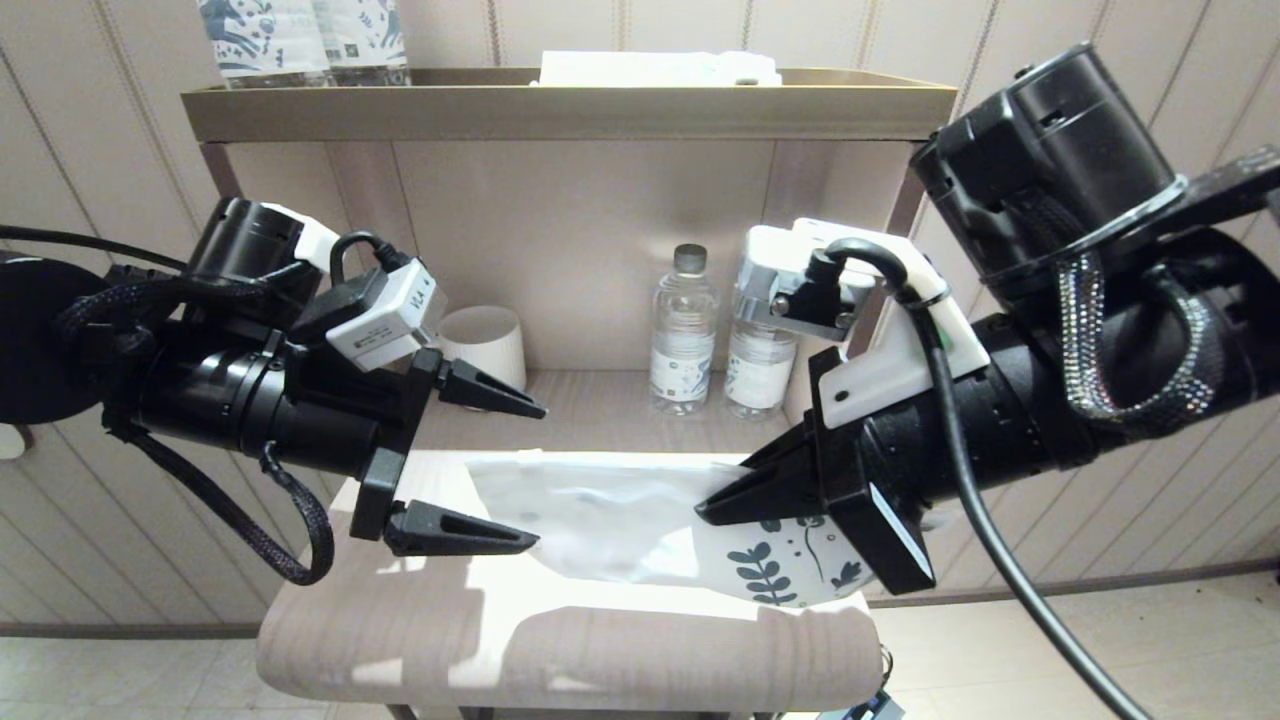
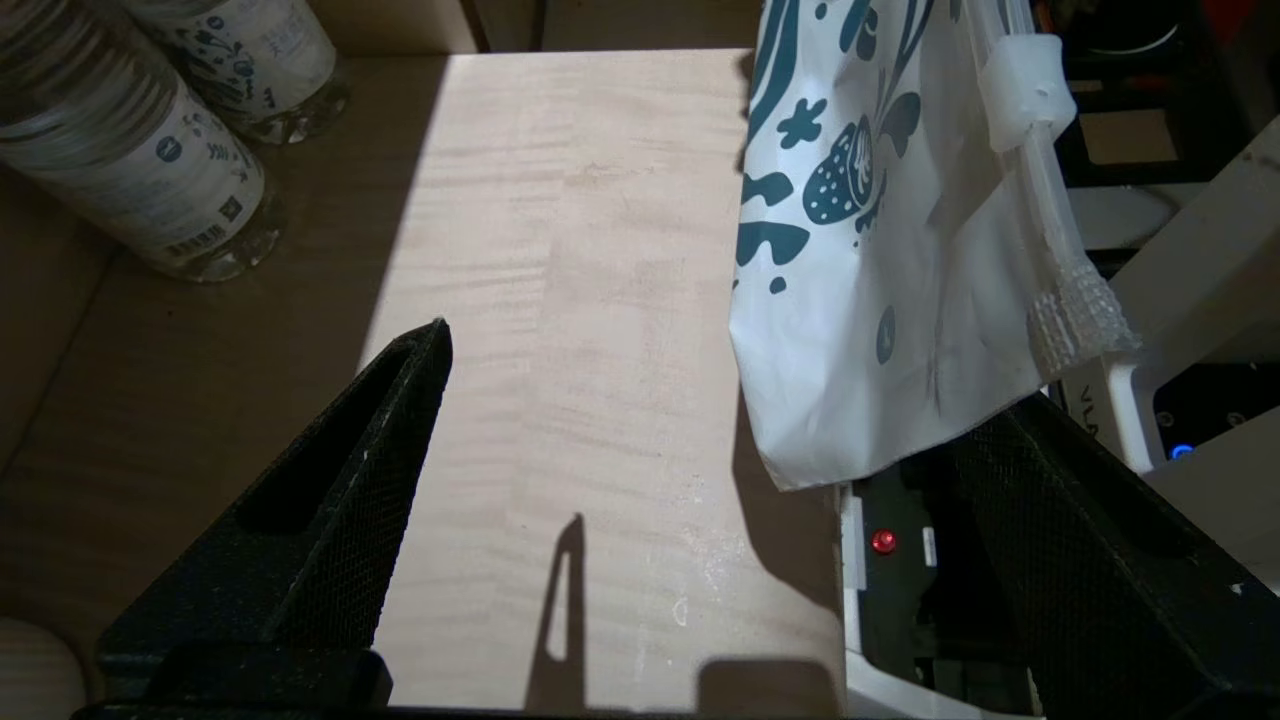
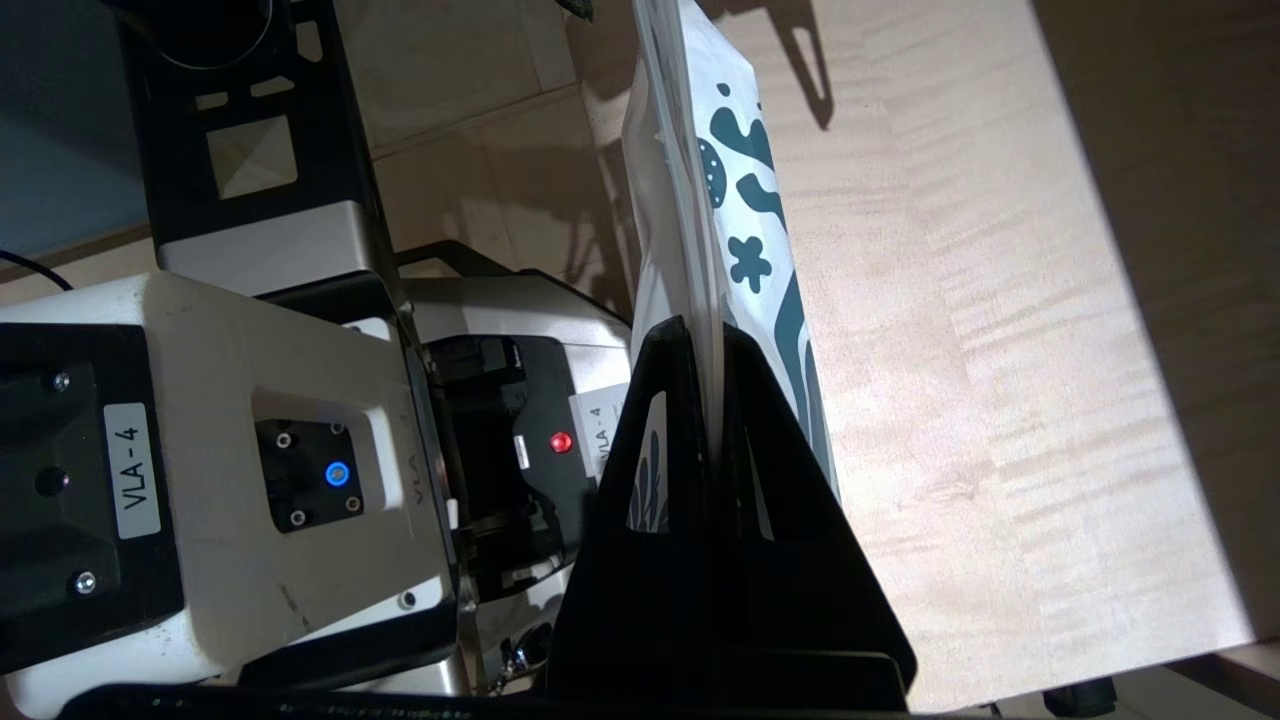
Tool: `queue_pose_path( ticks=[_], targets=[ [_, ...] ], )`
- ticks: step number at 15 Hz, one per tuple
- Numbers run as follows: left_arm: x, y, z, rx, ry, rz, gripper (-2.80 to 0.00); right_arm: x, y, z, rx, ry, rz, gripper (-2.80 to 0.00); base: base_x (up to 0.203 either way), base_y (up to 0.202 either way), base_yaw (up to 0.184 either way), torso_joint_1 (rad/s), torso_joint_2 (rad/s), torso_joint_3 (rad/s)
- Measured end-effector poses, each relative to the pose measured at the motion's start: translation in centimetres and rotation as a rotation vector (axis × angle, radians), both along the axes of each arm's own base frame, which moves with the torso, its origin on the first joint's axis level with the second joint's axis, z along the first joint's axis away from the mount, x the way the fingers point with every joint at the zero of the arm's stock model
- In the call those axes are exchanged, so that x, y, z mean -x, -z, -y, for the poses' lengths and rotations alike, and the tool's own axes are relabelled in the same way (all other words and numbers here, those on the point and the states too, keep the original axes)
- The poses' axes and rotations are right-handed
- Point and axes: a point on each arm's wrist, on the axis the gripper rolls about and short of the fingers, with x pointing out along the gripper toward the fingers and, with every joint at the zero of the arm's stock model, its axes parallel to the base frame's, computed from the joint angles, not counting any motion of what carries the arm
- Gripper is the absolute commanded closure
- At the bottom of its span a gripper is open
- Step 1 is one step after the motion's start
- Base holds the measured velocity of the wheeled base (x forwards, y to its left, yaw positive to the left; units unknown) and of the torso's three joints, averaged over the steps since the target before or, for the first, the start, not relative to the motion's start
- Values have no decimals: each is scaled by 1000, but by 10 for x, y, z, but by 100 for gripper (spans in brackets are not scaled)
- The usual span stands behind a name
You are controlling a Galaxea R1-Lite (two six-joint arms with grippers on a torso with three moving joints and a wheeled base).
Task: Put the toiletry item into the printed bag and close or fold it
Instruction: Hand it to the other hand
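Pale wood-grain shelf top [image 1: 420,590] in front of a panelled wall, inside a beige shelving unit with an upper ledge [image 1: 560,110]. Far back on the shelf: two clear water bottles [image 1: 684,335] right of centre, a white cup [image 1: 487,345] to the left. Patterned bottles [image 1: 300,40] and a folded white item [image 1: 655,68] sit on the upper ledge.

Shelf's near edge is rounded, with tiled floor below it. Near-left part of the shelf top is bare; both arms crowd the middle from either side.

Printed bag [image 1: 620,520] hangs above the shelf middle, stretched left to right, leaf-print end at the right. Right gripper [image 3: 712,350] is clenched on that printed end; the right wrist view shows both fingers pinching the plastic edge-on. Left gripper [image 1: 500,470] stands released, jaws spread wide, at the bag's left end: far finger [image 1: 490,390] above and beyond the bag, near finger [image 1: 460,530] just beside its lower left edge, not gripping. Left wrist view shows the bag's zip strip [image 2: 1030,90] close to one finger.

Toiletry item: can't make it out in any view.
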Motion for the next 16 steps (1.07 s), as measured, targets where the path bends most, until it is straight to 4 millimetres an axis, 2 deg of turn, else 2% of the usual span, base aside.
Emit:
queue_pose_path(
  ticks=[6,13,14,16],
  targets=[
    [10,1,17,-93,-6,45,-280,-10,0,-5,6,8,1,0,0,0,0,0,0,0],
    [10,-8,19,-91,0,50,-280,-12,1,-6,7,9,0,0,0,0,0,0,0,0],
    [10,-9,19,-90,0,53,0,-13,1,-6,7,10,0,0,0,0,0,0,0,0],
    [10,-9,19,-89,0,55,0,-13,1,-6,7,10,0,0,0,0,0,0,0,0]
  ],
)
